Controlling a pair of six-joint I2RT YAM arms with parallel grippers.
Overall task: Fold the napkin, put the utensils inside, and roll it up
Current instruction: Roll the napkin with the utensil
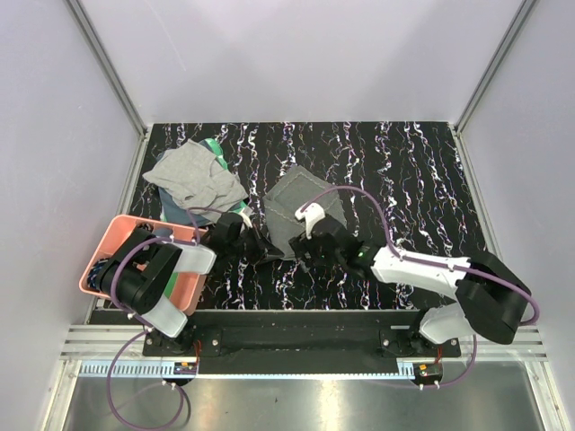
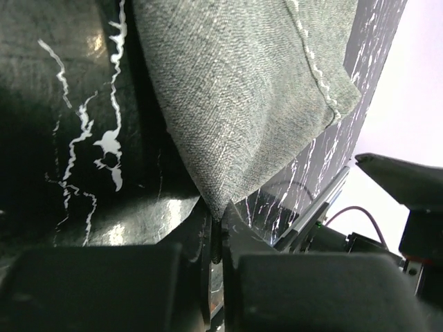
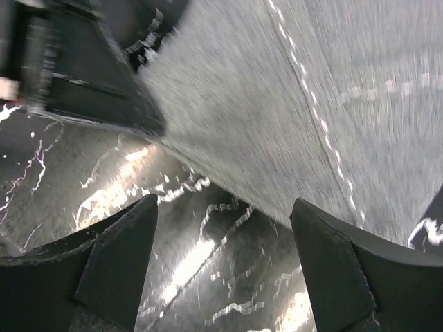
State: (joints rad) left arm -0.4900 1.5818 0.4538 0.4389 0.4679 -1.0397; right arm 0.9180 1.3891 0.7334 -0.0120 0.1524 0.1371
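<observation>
napkin [image 2: 249,104] corner in L gripper [image 2: 216,232]

Overhead view looks down on the whole table [image 1: 422,180]; both wrist views sit close against the napkin [image 2: 256,90].

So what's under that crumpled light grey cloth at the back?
A green edge pokes out from under the crumpled light grey cloth; the rest is covered, so what it is cannot be told.

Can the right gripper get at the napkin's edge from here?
Probably yes: the right gripper is open, the napkin lies just ahead of it with only bare table between; the left gripper pinches a corner aside.
</observation>
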